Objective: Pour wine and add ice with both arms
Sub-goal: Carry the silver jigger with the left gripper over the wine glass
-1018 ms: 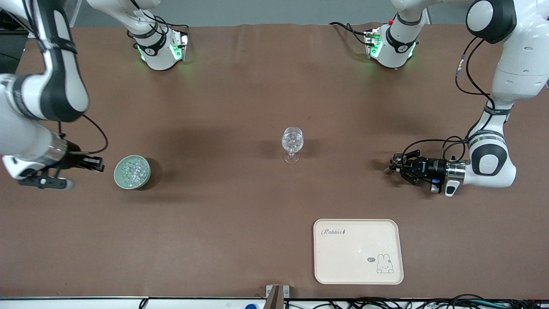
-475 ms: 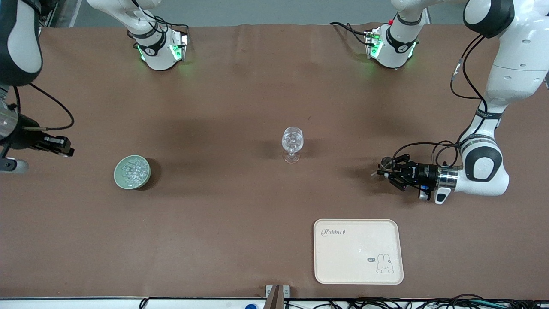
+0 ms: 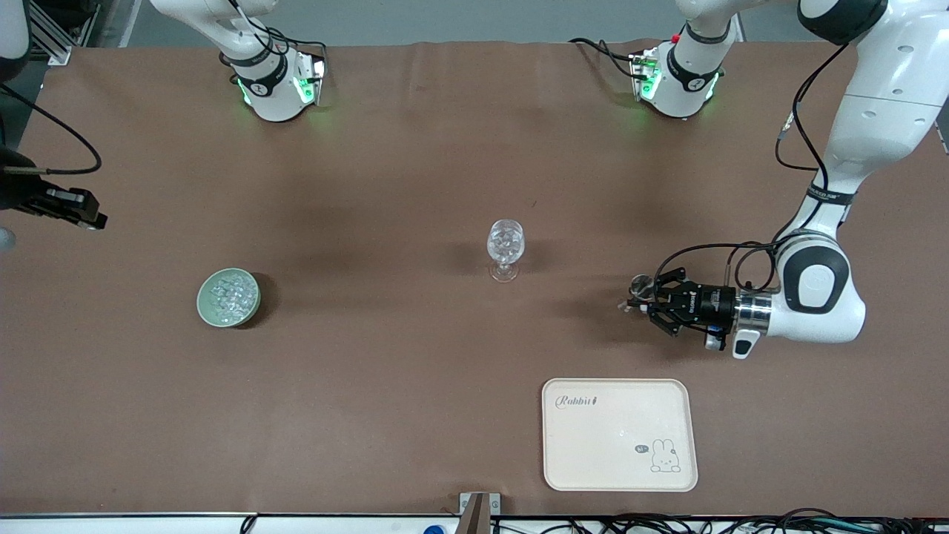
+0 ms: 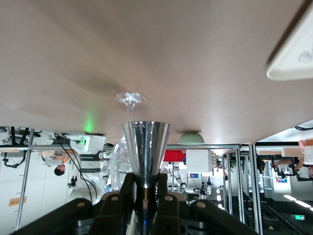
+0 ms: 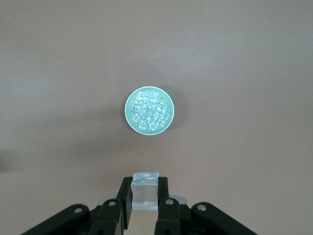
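Matt brown tablecloth [image 3: 415,148]; clear glassy ice [image 5: 145,188]; shiny metal cup [image 4: 145,152]; glossy tray [image 3: 619,434].

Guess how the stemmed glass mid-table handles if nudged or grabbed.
Likely tippy: the stemmed glass stands on a thin stem over a small foot, with ice in the bowl up top. Clear, thin-looking walls suggest it is fragile and probably slick, so a stem grasp seems safer than a push.

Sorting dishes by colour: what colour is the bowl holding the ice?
Pale green bowl, filled with clear ice; the right wrist view shows it best.
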Motion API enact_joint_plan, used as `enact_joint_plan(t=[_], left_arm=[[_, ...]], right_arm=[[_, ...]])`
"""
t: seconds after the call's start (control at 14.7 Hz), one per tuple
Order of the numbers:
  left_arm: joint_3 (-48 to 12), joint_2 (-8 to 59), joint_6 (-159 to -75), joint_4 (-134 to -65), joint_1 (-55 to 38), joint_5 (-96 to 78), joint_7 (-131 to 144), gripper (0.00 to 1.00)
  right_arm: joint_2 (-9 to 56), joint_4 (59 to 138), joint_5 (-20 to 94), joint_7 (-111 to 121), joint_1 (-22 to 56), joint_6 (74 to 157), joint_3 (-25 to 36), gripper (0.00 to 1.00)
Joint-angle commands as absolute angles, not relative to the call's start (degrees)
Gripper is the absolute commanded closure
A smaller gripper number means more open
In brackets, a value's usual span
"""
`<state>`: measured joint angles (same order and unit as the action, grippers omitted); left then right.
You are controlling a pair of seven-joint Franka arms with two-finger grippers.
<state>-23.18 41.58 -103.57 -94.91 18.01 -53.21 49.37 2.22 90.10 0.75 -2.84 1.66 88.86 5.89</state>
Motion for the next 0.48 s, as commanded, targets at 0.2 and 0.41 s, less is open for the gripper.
enact_joint_plan(t=[0.2,0.41], left_arm=[[-27.51,35.00,-110.02,-99.66,15.92,-54.32,54.74,0.99],[-27.51,30.95,-114.60,-102.47,11.87,-54.23,59.58,0.99]], right_arm=[[-0.53,93.25,0.09,-2.64,0.97,89.38,5.27,0.96],[-0.26,93.16,0.09,-2.64,1.05,89.38,5.27,0.96]])
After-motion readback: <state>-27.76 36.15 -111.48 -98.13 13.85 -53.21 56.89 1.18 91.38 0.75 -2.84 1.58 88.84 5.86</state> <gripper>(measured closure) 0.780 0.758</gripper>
